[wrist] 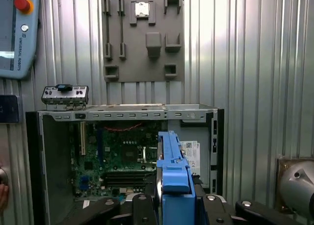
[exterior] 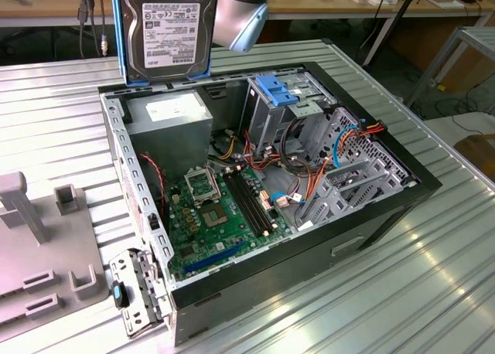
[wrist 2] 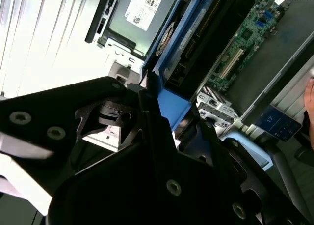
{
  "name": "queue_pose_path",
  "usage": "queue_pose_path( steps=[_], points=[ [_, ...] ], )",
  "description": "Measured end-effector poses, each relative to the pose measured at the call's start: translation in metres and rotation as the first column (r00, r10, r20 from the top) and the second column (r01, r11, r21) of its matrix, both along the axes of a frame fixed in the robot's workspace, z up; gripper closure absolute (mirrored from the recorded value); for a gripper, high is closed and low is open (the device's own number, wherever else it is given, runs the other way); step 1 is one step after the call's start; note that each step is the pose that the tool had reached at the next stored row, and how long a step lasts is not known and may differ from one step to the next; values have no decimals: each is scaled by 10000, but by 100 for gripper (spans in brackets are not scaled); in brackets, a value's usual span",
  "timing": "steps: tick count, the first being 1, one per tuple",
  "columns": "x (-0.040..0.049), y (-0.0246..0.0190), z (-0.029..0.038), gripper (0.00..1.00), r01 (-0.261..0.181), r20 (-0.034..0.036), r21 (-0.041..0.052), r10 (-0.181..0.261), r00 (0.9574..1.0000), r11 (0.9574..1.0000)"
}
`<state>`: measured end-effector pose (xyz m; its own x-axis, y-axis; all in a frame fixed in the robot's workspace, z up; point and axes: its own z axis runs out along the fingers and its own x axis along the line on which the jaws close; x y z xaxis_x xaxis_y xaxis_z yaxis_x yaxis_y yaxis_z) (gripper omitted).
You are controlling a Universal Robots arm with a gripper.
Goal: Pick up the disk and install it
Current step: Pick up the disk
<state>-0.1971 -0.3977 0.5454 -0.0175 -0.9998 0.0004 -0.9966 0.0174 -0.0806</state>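
Note:
The disk (exterior: pixel 166 29), a dark-grey hard drive with bright blue rails along its edges, hangs upright in the air above the back corner of the open computer case (exterior: pixel 421 185), over the power supply (exterior: pixel 170 118). In both wrist views the disk's blue rail (wrist: pixel 174 171) (wrist 2: pixel 171 104) runs out from between the black gripper parts. My gripper (wrist: pixel 174 208) is shut on the disk, its black body (wrist 2: pixel 147 176) just behind the rail. The case's green motherboard (wrist: pixel 122 156) lies open below the disk.
A silver drive cage topped by a paler blue bracket (exterior: pixel 278 87) stands inside the case among orange and blue cables. A grey fixture plate (wrist: pixel 142 38) lies beside the case on the ribbed metal table (exterior: pixel 433 292). A teach pendant (wrist: pixel 17 33) and a person's hand (wrist 2: pixel 310 99) are nearby.

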Motion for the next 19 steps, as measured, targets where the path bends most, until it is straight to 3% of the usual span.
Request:
queue_pose_path(
  steps=[1, 4, 11, 13, 19],
  points=[
    [9, -46, -9, 63, 0, 0, 1, 0, 10000, 10000],
    [72, -70, -22, 63, 1, 1, 1, -1, 10000, 10000],
    [504, -73, -71, 63, 0, 22, 1, 0, 10000, 10000],
    [589, -73, -79, 63, 1, 46, 0, -1, 10000, 10000],
    [599, -73, -84, 63, 0, 83, 1, 0, 10000, 10000]
  ],
)
